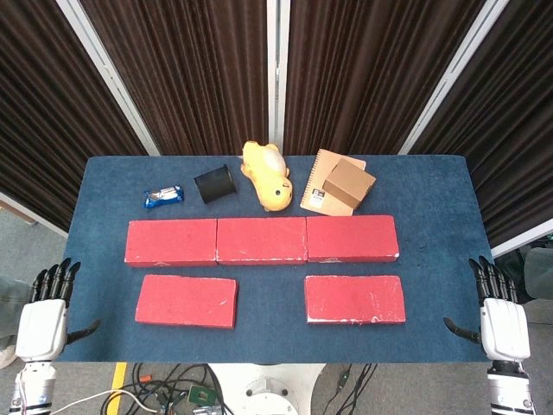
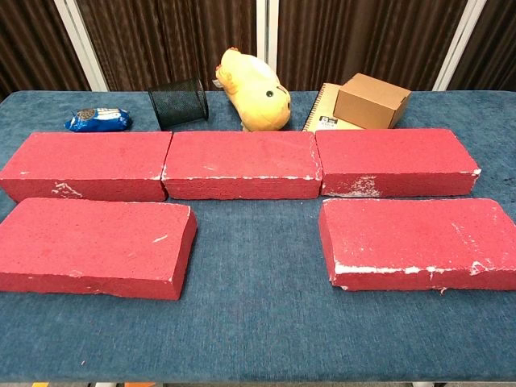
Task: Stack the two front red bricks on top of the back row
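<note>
Three red bricks form the back row (image 1: 262, 240) (image 2: 240, 164), laid end to end across the blue table. In front of it lie the front left red brick (image 1: 186, 300) (image 2: 93, 246) and the front right red brick (image 1: 354, 299) (image 2: 419, 242), flat and apart from each other. My left hand (image 1: 45, 320) hangs beyond the table's left front corner, fingers spread and holding nothing. My right hand (image 1: 501, 318) hangs off the right front corner, likewise with fingers apart and nothing held. The chest view shows neither hand.
Behind the back row stand a blue snack packet (image 1: 162, 197), a black mesh cup on its side (image 1: 215, 184), a yellow plush toy (image 1: 266, 175) and a cardboard box (image 1: 349, 182) on a spiral notebook (image 1: 320, 195). Dark curtains hang behind the table (image 1: 268, 339).
</note>
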